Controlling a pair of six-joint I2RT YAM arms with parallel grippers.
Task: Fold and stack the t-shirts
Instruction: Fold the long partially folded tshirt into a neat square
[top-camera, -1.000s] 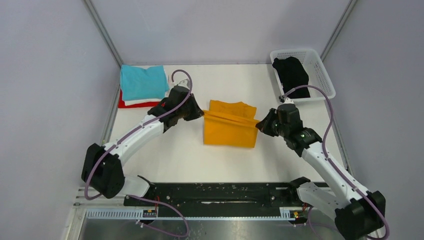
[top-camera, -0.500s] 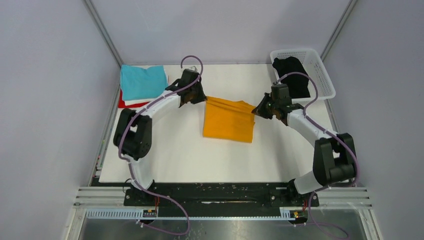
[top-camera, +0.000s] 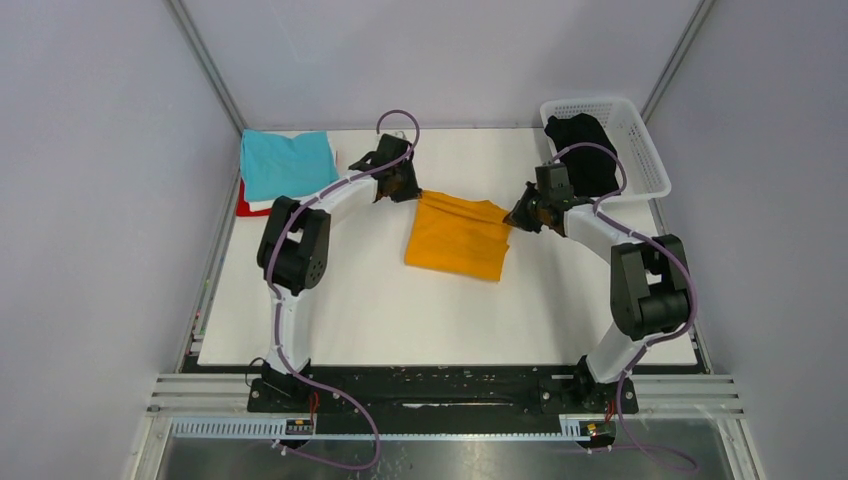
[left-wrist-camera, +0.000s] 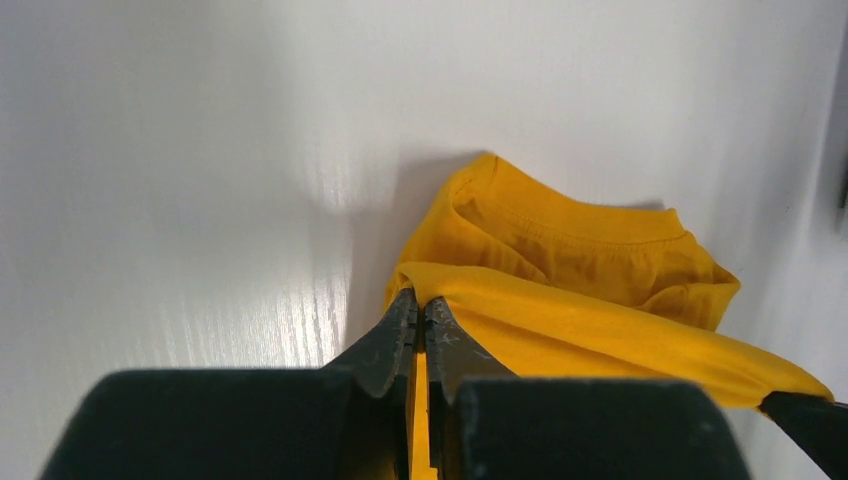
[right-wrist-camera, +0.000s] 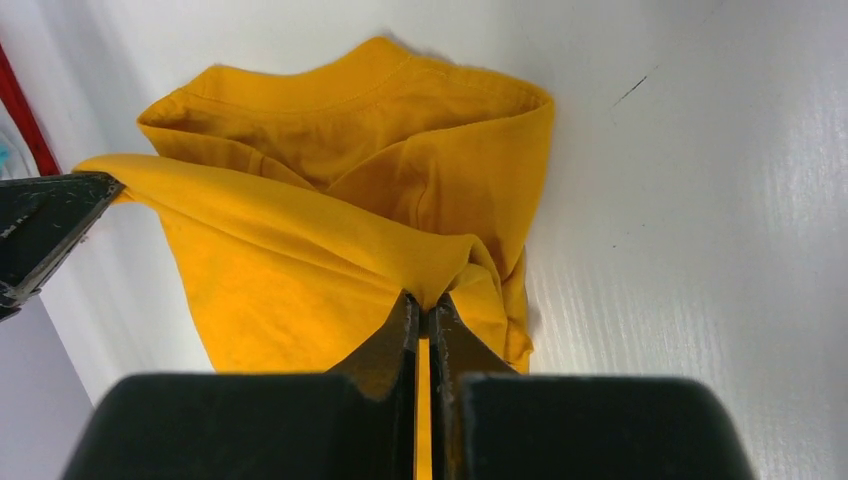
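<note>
The mustard-orange t-shirt (top-camera: 455, 238) lies half folded mid-table, its far edge stretched taut between both grippers. My left gripper (top-camera: 413, 191) is shut on its far left corner; in the left wrist view the cloth (left-wrist-camera: 590, 320) is pinched at the left gripper (left-wrist-camera: 421, 298). My right gripper (top-camera: 512, 220) is shut on the far right corner; the right wrist view shows the shirt (right-wrist-camera: 330, 230) bunched at the right gripper (right-wrist-camera: 425, 302). A teal t-shirt (top-camera: 287, 163) tops a stack over white and red ones (top-camera: 245, 206) at the far left. A black t-shirt (top-camera: 582, 143) sits in the basket.
The white lattice basket (top-camera: 640, 150) stands at the far right corner. Grey walls and metal posts close in the table on three sides. Both arms stretch far out over the white table (top-camera: 380, 300), cables looping above them.
Both grippers have carried the shirt's held edge away from the bases toward the far side, so the upper layer has been drawn over the lower one. Both arms are now stretched further.
</note>
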